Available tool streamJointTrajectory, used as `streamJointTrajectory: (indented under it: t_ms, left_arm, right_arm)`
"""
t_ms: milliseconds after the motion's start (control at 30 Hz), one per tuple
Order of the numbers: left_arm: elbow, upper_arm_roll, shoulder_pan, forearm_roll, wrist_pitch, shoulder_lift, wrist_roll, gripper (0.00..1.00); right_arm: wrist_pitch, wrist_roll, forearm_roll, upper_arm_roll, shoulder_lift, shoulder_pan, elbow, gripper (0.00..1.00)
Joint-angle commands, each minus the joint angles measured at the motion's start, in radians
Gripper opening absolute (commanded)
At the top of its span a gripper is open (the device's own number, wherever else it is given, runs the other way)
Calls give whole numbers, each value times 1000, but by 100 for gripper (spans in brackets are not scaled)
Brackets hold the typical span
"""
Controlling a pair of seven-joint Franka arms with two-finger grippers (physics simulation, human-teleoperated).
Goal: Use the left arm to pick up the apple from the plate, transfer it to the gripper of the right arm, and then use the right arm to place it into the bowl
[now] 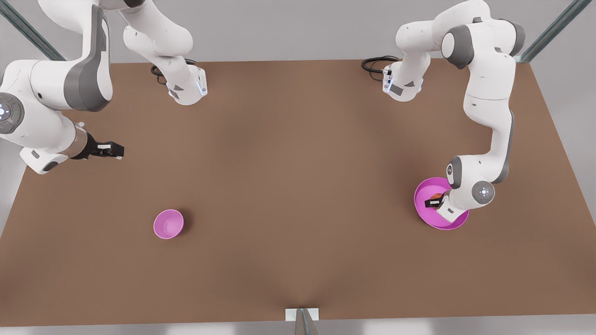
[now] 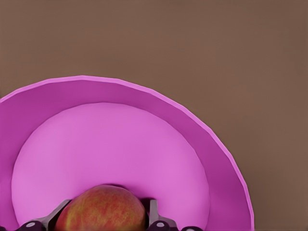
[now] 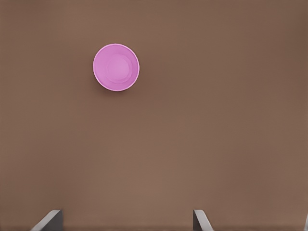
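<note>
Apple [image 2: 102,209] is bracketed by the left pincer [image 1: 434,202] fingers [image 2: 153,212] on the plate [image 2: 192,130]; closure cannot be told. Right pincer [image 1: 108,150], spread open, is held well above the bench [image 1: 298,186], bowl [image 3: 116,67] ahead.

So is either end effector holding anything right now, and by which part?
The left end effector has its fingers on either flank of the apple on the plate; a firm hold cannot be told. The right end effector waits open, holding nothing.
</note>
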State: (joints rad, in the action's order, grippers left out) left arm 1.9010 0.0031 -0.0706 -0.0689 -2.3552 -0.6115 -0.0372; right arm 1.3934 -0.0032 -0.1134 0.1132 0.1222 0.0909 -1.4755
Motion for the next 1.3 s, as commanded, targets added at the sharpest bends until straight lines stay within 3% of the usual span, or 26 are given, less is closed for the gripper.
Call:
streamJointTrajectory:
  t_ms: [0,167,300,533,733,833,900,967,1000,1100,1167,1267]
  left_arm:
    - [0,0,0,-2,5,1,-4,83]
    - [0,0,0,-2,-1,1,-4,82]
    - [0,0,0,-2,-3,-1,-4,74]
    - [0,0,-3,0,5,13,-7,69]
    - [-13,-6,32,328,206,142,-13,69]
    - [-299,-110,63,395,458,128,-32,68]
    - [-372,-190,64,554,530,84,19,68]
    - [-464,-319,66,767,540,-34,25,68]
    - [-566,-399,67,801,554,-125,14,68]
    - [-766,-506,146,824,521,-287,-38,68]
    - [-769,-506,215,874,367,-298,-35,69]
    - [-815,-557,219,1000,335,-333,-7,69]
  right_arm:
    - [-5,0,1,0,-1,0,0,100]
    - [-10,2,0,0,19,-2,6,100]
    - [-10,2,0,0,20,-2,6,100]
    - [-4,2,0,0,23,-2,7,100]
    - [1,2,9,2,56,-10,27,100]
    - [7,-24,102,11,177,-68,96,100]
    - [10,-225,271,11,356,-57,227,100]
    - [12,-334,570,20,505,-57,273,100]
    - [12,-417,598,74,563,-53,322,100]
    - [10,-600,801,117,614,-20,310,100]
    - [12,-736,847,189,668,4,325,100]
    - [74,-1021,897,224,723,4,325,100]
